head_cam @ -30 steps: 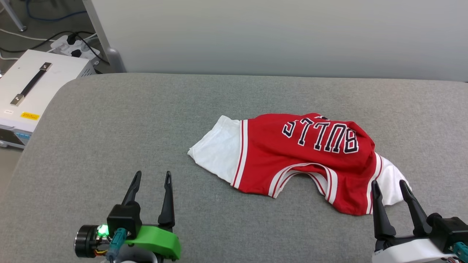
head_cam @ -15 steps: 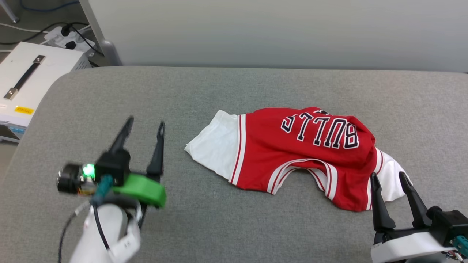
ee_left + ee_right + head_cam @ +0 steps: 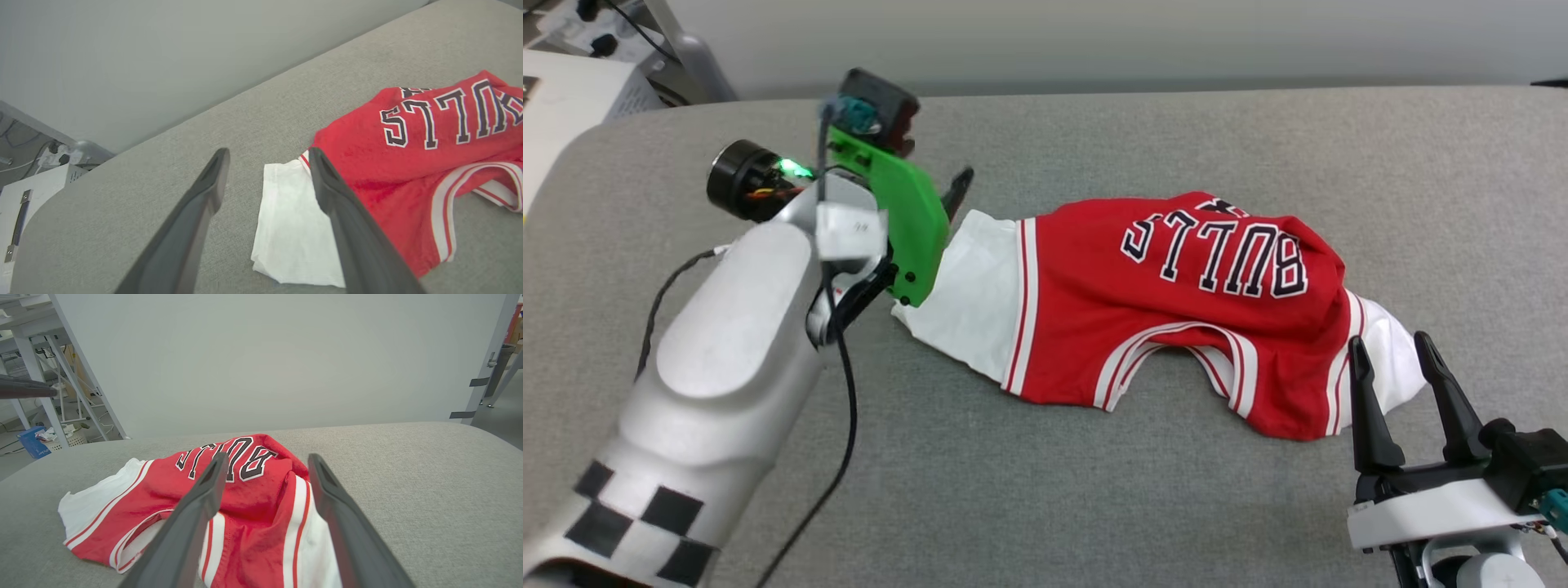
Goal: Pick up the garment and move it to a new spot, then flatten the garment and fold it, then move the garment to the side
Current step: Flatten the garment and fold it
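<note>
Flanking the garment (image 3: 1176,327) at its sleeve edges: left gripper (image 3: 268,155), right gripper (image 3: 1388,341).

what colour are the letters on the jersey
Black lettering with white edging, on the red garment; clearest in the head view.

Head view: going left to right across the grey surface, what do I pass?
left gripper, jaws open → white sleeve → BULLS lettering → right gripper, jaws open
</note>
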Tool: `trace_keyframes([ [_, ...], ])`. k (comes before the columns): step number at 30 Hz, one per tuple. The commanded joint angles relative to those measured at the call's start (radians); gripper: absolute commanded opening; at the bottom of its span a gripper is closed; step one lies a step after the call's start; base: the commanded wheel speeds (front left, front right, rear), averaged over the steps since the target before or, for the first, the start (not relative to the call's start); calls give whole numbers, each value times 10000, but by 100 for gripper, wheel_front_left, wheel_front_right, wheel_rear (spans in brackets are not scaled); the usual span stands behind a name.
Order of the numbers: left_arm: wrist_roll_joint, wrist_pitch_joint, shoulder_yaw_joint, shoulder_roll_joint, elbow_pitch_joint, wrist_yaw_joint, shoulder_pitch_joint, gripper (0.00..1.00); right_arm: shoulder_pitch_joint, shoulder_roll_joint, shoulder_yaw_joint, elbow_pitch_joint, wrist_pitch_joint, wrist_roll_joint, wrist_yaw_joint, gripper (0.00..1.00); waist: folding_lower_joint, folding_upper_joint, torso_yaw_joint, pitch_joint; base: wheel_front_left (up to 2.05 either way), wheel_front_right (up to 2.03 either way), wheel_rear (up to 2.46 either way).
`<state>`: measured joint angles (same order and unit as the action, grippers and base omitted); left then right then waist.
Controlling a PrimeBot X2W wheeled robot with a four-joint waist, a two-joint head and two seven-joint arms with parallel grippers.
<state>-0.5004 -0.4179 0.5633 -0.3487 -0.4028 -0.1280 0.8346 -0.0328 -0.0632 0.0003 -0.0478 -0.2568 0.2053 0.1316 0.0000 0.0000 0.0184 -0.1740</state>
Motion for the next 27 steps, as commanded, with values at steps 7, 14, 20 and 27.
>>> trace_keyframes([
  [7,-2731,-3166,2350,-1221,-583,-25,1221,100,527,0,120,-82,-49,-65,-9,100,0,0,679,-868,0,0,0],
  [14,-3495,-3669,3492,-1772,-1617,-26,1481,100,860,8,144,-135,-49,-39,-9,100,0,0,1021,-1499,0,0,0],
  [20,-3739,-3702,4423,-1797,-2450,-26,1255,100,1064,12,173,-143,-49,-20,-9,100,0,0,1152,-1832,0,0,0],
  [27,-4310,-2768,5074,-2047,-2248,-26,1162,0,1012,9,83,-105,-49,-64,-9,100,0,0,983,-1627,0,0,0],
])
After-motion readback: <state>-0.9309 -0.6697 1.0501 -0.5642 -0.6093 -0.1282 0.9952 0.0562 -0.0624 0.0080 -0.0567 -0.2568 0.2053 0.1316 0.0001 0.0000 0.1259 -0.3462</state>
